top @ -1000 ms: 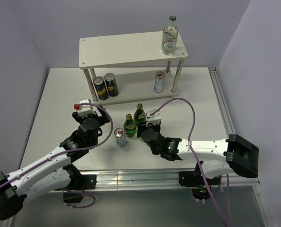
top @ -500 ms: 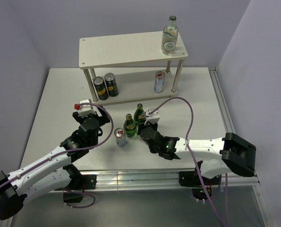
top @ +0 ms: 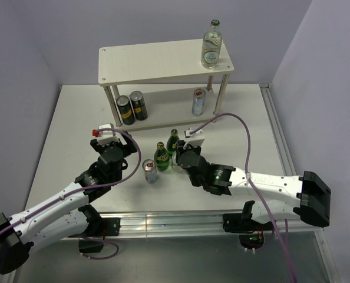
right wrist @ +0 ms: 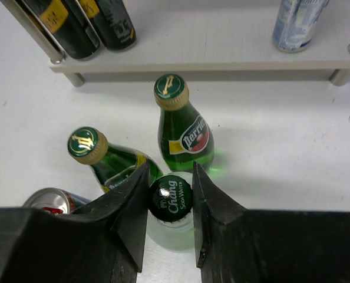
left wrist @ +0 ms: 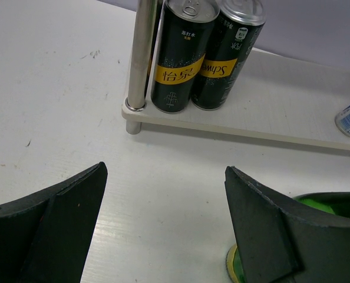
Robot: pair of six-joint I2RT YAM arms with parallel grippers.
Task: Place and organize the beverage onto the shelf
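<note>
— Two grippers: how are the jaws set?
— Right gripper (right wrist: 169, 194) is clamped on the cap of the clear bottle (right wrist: 169, 236), stood on the table (right wrist: 269, 147). Left gripper (left wrist: 165, 177) is spread wide, nothing held.
— Crowding?
— Green bottle (right wrist: 185, 132) is just ahead, second green bottle (right wrist: 113, 162) and silver can (right wrist: 51, 200) just left. Shelf (top: 157, 62) lower tier: open board is seen between black cans (left wrist: 181, 56) and pale can (right wrist: 296, 23).

Left arm (top: 51, 209): we see white shells, black joints and a black block at the base end.
Right arm (top: 269, 184): we log the same white and black, plus a small green light near the wrist.
Cables: we tag one purple cable (top: 134, 154) looping off the left wrist and a second purple cable (top: 246, 132) off the right.
Left wrist top: we see a white cap with a red tab (top: 96, 132).
Fingers: we mark left fingers (left wrist: 45, 224) and right fingers (right wrist: 125, 218) as matte black wedges.
</note>
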